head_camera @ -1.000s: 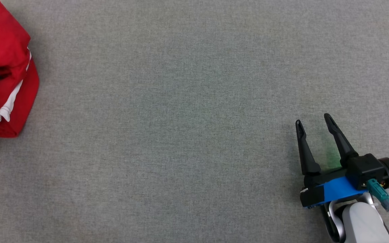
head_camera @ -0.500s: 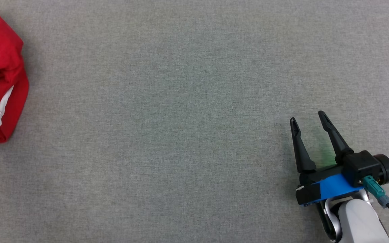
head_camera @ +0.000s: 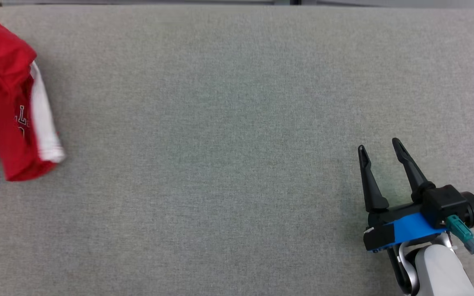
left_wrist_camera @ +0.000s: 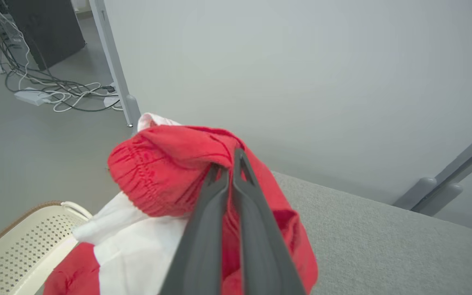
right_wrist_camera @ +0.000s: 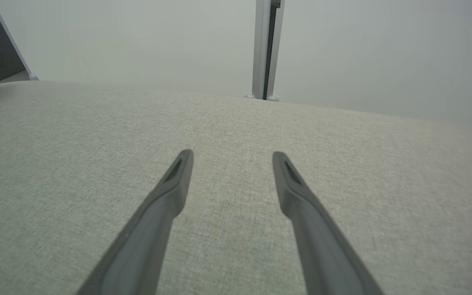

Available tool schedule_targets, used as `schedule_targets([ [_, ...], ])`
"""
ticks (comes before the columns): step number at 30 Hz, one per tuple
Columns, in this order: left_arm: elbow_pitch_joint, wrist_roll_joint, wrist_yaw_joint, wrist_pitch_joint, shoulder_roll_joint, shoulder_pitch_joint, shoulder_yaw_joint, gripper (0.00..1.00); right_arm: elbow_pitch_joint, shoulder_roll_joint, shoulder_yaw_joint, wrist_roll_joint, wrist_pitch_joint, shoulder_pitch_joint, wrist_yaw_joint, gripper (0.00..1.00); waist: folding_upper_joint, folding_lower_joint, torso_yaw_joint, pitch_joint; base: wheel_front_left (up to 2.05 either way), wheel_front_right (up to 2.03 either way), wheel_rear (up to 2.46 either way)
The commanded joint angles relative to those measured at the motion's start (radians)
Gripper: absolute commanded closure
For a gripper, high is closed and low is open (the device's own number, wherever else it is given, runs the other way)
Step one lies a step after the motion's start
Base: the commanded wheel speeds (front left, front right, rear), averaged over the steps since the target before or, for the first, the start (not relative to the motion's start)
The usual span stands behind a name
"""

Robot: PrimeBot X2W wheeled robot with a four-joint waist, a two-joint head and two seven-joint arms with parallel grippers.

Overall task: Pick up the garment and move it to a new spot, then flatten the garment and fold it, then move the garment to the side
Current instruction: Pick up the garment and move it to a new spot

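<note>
- Two grippers are in play. The left gripper (left_wrist_camera: 228,162) has its long dark fingers pressed together, pinching a bunched fold of the garment (left_wrist_camera: 166,180) at their tips.
- Red cloth with gathered stitching bulges to the left of those fingertips. More red hangs along the right of the fingers, and a white panel spreads out lower left of them.
- Below and left of that gripper, past the cloth, sits a cream perforated basket (left_wrist_camera: 19,241). Whether the cloth touches it cannot be told.
- Farther out, ahead and to the left of the closed fingers, a tangle of cables (left_wrist_camera: 55,92) lies on a gray floor beside a pale post (left_wrist_camera: 115,61).
- Right of the left gripper's fingers stretches the gray fabric table (left_wrist_camera: 383,246).
- The right gripper (head_camera: 380,146) has its fingers spread apart over the table, with bare gray surface showing between them.
- Seen from the head, the garment is well apart from the right gripper, far off to its left at the table's left side. A white stripe and white lettering show on the red.
- Along the right gripper's own fingers, a scrap of red and white shows far to the left, and an upright metal frame (right_wrist_camera: 264,49) stands straight ahead beyond the table's far edge.
</note>
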Motion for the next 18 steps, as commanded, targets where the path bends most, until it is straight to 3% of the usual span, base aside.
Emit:
schedule_targets([
  [1, -0.014, 0.009, -0.009, -0.009, 0.002, -0.026, -0.011, 1.00, 0.003, -0.005, -0.001, 0.009, -0.004, 0.013, 0.001, 0.00, -0.0001, 0.0000, -0.004, -0.018, 0.00, 0.00, 0.00],
  [10, -0.130, 0.059, -0.049, 0.008, -0.001, -0.094, -0.146, 1.00, 0.017, -0.005, -0.009, 0.050, -0.004, 0.048, 0.001, 0.00, -0.0001, 0.0000, -0.029, -0.129, 0.00, 0.00, 0.00],
  [18, -0.238, 0.040, -0.063, 0.098, -0.034, -0.084, -0.298, 1.00, 0.024, -0.005, -0.024, 0.082, -0.004, 0.079, 0.001, 0.00, -0.0001, 0.0000, -0.118, -0.192, 0.00, 0.00, 0.00],
])
